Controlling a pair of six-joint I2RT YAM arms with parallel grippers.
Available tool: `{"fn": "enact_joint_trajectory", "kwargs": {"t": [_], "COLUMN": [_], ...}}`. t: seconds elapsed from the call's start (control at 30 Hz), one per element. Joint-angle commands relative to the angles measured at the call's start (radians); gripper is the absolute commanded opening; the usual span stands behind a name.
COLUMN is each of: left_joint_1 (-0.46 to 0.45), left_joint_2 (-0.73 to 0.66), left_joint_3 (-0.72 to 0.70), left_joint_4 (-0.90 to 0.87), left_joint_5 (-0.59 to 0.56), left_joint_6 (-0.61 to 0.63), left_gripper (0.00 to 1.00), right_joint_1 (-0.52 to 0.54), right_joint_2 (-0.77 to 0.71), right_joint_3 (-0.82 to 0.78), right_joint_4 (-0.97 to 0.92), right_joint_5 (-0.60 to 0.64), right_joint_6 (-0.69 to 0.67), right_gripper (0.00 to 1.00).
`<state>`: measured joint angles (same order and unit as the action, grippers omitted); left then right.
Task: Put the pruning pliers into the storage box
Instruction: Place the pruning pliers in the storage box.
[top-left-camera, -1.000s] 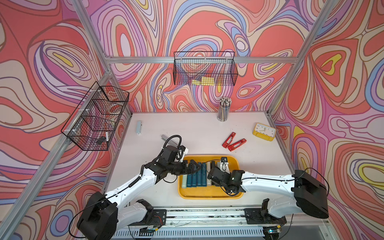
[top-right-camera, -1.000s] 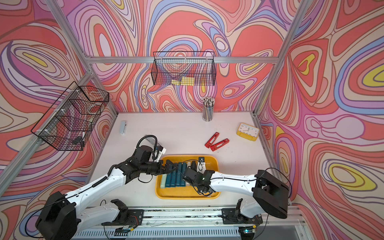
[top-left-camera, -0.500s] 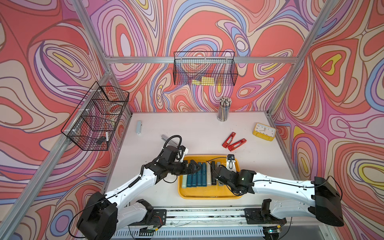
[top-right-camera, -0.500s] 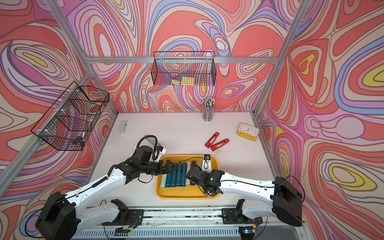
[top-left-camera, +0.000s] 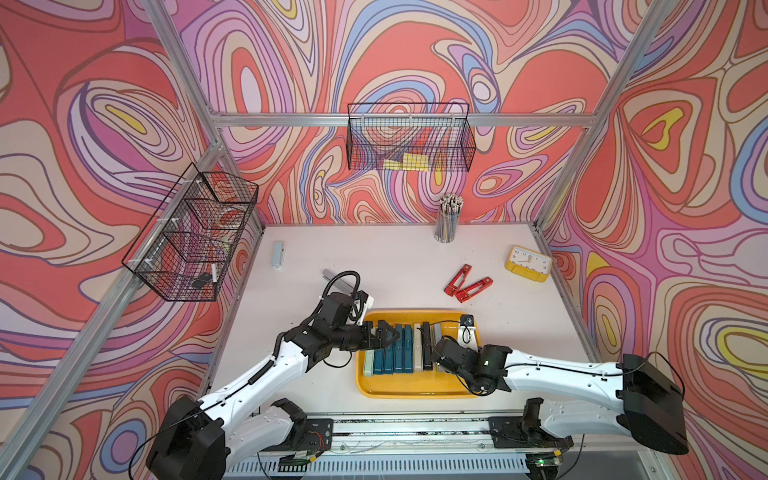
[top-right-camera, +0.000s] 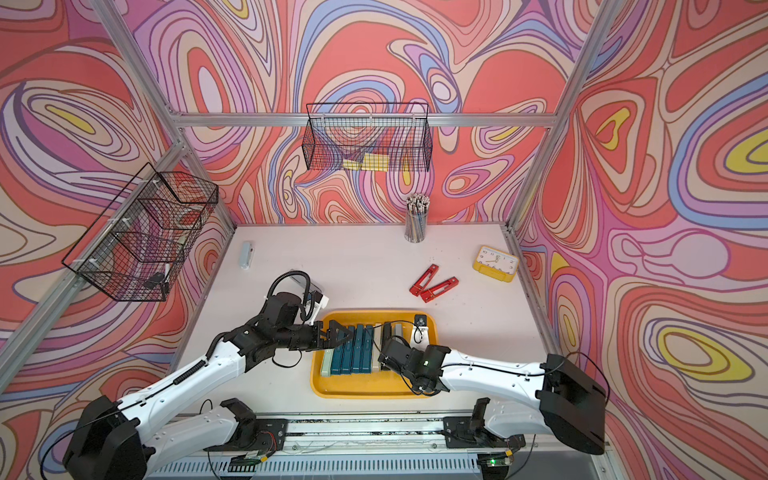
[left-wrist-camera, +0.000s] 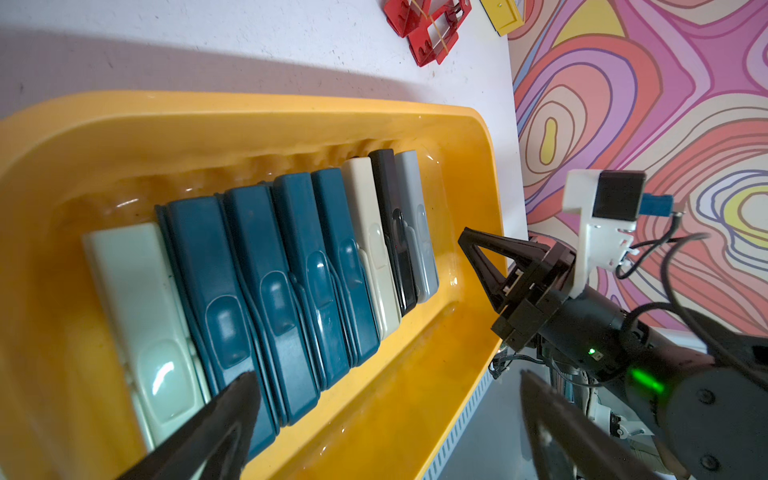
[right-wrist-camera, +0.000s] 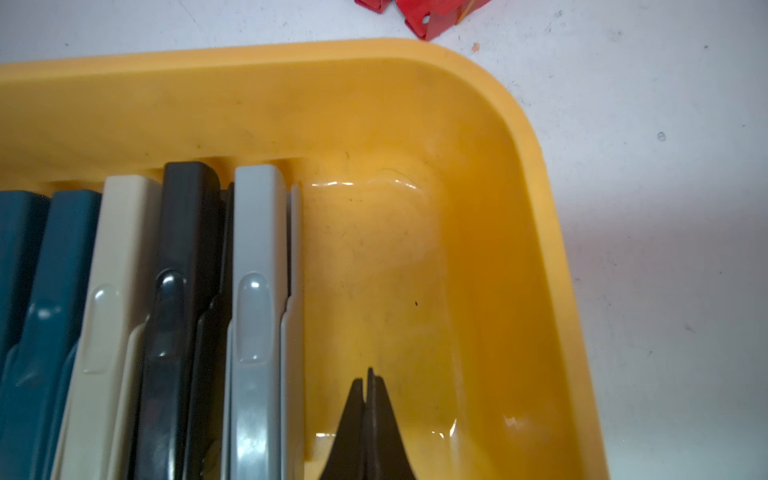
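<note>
The storage box is a yellow tray near the table's front, seen in both top views. A row of pruning pliers lies in it: pale green, several teal, beige, black and grey. Two red pliers lie on the table behind the box. My left gripper hangs open over the row's left end. My right gripper is shut on nothing, over bare tray floor beside the grey pliers.
A grey bar tool lies at the far left of the table, and another behind my left arm. A yellow clock and a pencil cup stand at the back right. Wire baskets hang on the walls.
My right gripper's jaws have closed with nothing between them, and that arm has moved slightly towards the right. The left arm has stayed still and open.
</note>
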<state>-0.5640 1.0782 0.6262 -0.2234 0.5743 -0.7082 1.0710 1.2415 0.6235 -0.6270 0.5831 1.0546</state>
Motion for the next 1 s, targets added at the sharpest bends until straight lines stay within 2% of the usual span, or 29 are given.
{"fn": "enact_joint_trajectory", "kwargs": {"t": [0.0,0.23,0.4,0.57,0.97], "left_joint_1": [-0.007,-0.007,-0.007,-0.007,-0.007], "left_joint_2": [-0.023,-0.071,-0.133,-0.183,-0.142], "left_joint_3": [0.009,0.029,0.059,0.052,-0.003], "left_joint_4": [-0.029,-0.115,-0.241,-0.290,-0.247], "left_joint_5": [-0.014,-0.043,-0.135,-0.208,-0.256], "left_joint_6": [0.007,0.034,0.073,0.076,0.036], "left_gripper": [0.99,0.99,0.99,0.99,0.99], "right_joint_1": [-0.010,-0.043,-0.067,-0.073,-0.076], "right_joint_2": [0.007,0.021,0.052,0.092,0.104], "right_joint_3": [-0.029,-0.056,-0.063,-0.062,-0.077], "right_joint_4": [0.084,0.173,0.226,0.266,0.289], "right_joint_5": [0.011,-0.016,-0.052,-0.080,-0.097], "right_joint_6": [-0.022,-0.067,-0.092,-0.106,-0.102], "right_gripper": [0.00,0.00,0.00,0.00,0.00]}}
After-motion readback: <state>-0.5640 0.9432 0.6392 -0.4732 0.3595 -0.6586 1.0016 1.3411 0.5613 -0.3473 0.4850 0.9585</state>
